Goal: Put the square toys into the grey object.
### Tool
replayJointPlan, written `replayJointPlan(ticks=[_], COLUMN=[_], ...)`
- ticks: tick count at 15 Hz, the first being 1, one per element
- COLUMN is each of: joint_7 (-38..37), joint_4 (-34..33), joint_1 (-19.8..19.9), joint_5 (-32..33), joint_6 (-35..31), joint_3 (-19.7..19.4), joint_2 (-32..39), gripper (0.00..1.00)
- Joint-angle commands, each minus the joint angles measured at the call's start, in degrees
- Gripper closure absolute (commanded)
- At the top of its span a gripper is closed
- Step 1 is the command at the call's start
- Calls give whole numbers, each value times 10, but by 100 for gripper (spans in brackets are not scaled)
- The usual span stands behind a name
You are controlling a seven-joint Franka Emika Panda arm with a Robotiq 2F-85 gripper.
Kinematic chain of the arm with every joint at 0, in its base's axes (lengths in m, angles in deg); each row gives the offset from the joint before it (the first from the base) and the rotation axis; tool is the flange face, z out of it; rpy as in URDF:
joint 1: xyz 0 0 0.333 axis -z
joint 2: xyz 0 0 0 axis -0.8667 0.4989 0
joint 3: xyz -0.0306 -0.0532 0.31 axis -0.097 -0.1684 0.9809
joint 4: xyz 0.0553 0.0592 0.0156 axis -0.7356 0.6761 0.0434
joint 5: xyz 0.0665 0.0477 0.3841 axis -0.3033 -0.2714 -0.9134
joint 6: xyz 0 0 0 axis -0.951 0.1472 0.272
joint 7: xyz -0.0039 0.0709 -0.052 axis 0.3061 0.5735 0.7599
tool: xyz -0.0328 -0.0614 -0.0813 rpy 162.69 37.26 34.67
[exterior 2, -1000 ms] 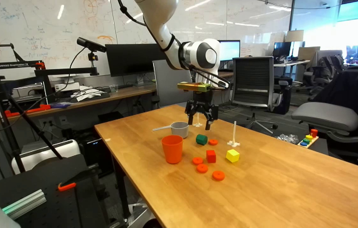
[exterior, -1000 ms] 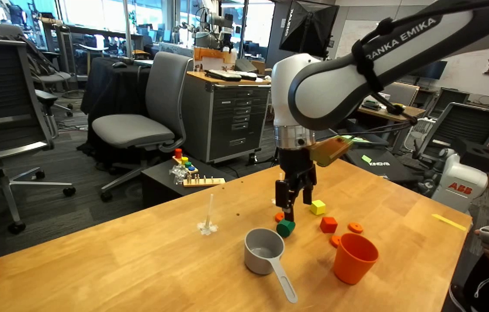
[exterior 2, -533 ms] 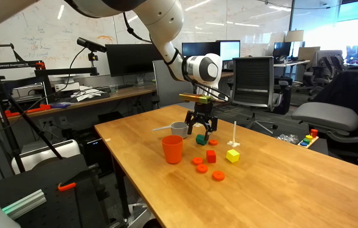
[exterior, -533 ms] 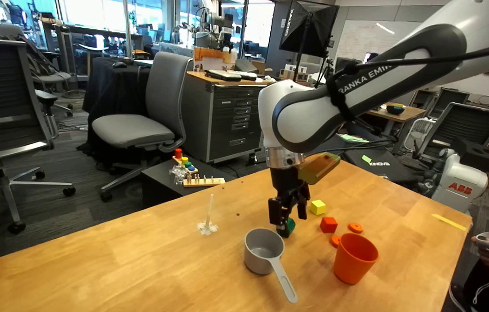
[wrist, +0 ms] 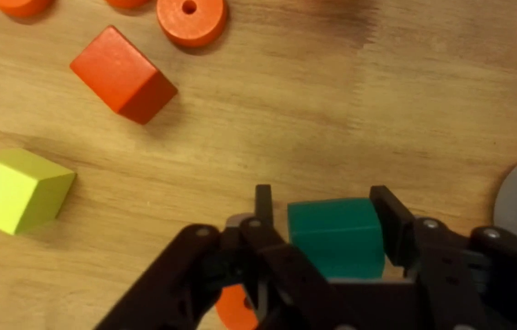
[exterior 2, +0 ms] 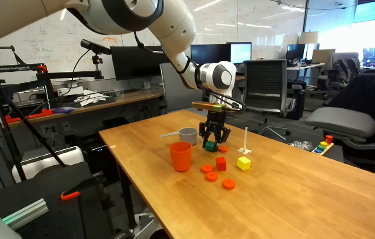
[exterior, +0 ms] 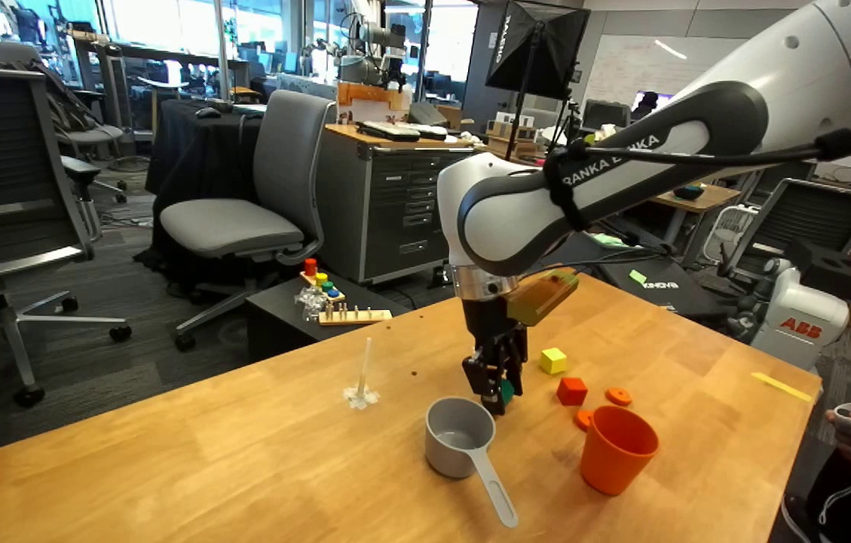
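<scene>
On grained wood [wrist: 258, 142], a faceted green block [wrist: 338, 243], ungripped, between slightly wider jaws of the end effector [wrist: 324, 211]

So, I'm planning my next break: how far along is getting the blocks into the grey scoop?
Nothing looks done: no block shows inside the grey scoop. In hand: the green block, straddled by the tool, apparently not gripped, since the wrist view shows a gap on one side. Remaining: placing the green one, plus the red block and yellow block, both on the table.
</scene>
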Motion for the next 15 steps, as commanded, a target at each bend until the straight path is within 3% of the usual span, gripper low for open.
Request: replayJointPlan(ticks=[1,2,8,15], joint_7=[13,13,21,30], joint_4=[-53,-53,14,36], joint_1=[-12,-10,-3,-4], joint_5=[7,4,-13,-107], joint_6=[30,28,-28,-23], joint_3=[-12,-10,34,71], joint_2=[23,18,-102,-167], gripper=[73,82,82,82])
